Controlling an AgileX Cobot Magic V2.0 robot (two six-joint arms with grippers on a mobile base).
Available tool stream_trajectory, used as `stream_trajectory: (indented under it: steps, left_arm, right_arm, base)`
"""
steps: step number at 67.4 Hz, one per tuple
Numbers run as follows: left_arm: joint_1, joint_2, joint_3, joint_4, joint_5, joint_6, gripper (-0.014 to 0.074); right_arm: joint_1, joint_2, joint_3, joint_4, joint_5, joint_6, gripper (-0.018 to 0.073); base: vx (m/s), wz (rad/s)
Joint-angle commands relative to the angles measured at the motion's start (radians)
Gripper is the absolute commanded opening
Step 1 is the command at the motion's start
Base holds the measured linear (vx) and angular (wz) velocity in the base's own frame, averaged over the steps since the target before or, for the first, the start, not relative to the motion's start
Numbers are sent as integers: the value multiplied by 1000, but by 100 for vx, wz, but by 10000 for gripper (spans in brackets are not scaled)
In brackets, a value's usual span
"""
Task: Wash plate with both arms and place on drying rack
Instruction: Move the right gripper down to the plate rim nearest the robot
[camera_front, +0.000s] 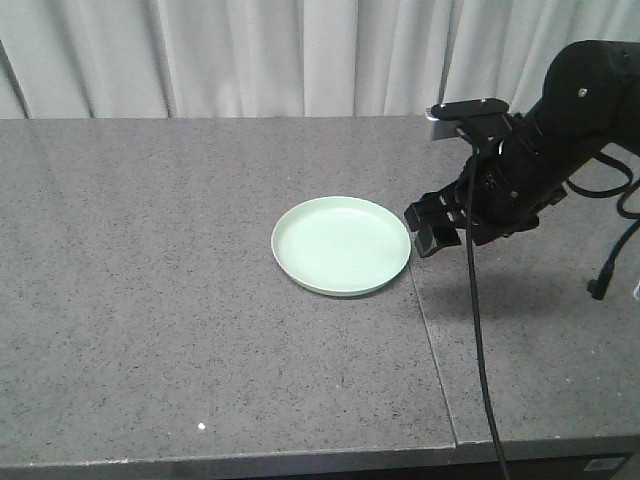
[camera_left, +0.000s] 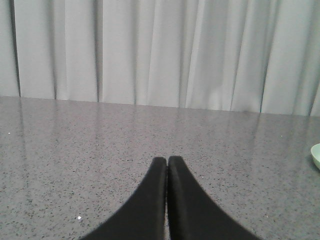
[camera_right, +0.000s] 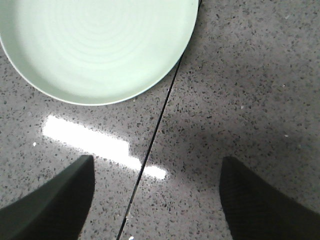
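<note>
The pale mint-green plate (camera_front: 341, 244) lies flat on the grey speckled counter (camera_front: 150, 300), near its middle. My right gripper (camera_front: 424, 227) hovers just off the plate's right rim, open and empty. In the right wrist view the plate (camera_right: 95, 45) fills the top left, and the right gripper (camera_right: 156, 172) has its jaws spread wide over bare counter beside a dark seam (camera_right: 155, 135). In the left wrist view the left gripper (camera_left: 167, 161) is shut with nothing in it, low over the counter; the plate's edge (camera_left: 316, 156) peeks in at far right. The drying rack is out of view.
A white pleated curtain (camera_front: 300, 55) hangs behind the counter's far edge. A seam (camera_front: 435, 350) runs front to back through the counter, right of the plate. Black cables (camera_front: 480, 340) dangle from the right arm toward the front edge.
</note>
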Motion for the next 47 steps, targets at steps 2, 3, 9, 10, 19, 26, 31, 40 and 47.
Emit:
stream_trajectory:
  steps: [2, 3, 9, 10, 19, 26, 31, 40, 47]
  left_arm:
    - [2, -15, -26, -3, -76, -6, -6]
    - [2, -15, -26, -3, -76, -6, -6]
    - [2, -15, -26, -3, -76, -6, -6]
    - [2, -15, -26, -3, -76, -6, -6]
    - [2, -15, -26, -3, -76, -6, -6]
    - [2, -15, -26, -3, -76, -6, -6]
    - [2, -15, -26, -3, -76, -6, -6]
    - [2, -15, -26, -3, -76, -6, -6]
    - [2, -15, -26, -3, -76, -6, -6]
  right_arm:
    - [1, 6, -60, 12, -30, -3, 484]
    - [1, 15, -67, 13, -30, -3, 481]
    - [1, 53, -98, 15, -30, -3, 470]
    - [1, 59, -102, 15, -30, -3, 469]
    - [1, 116, -149, 15, -40, -1, 468]
    - [1, 161, -191, 14, -49, 20, 468]
    - [1, 191, -217, 14, -59, 24, 468]
    - [1, 242, -262, 15, -72, 37, 466]
    - [1, 277, -287, 25, -79, 48, 466]
  base:
    - [0, 0]
    - [0, 0]
    - [0, 0]
    - [0, 0]
    - [0, 0]
    - [0, 0]
    - [0, 0]
    - [0, 0]
    - [0, 0]
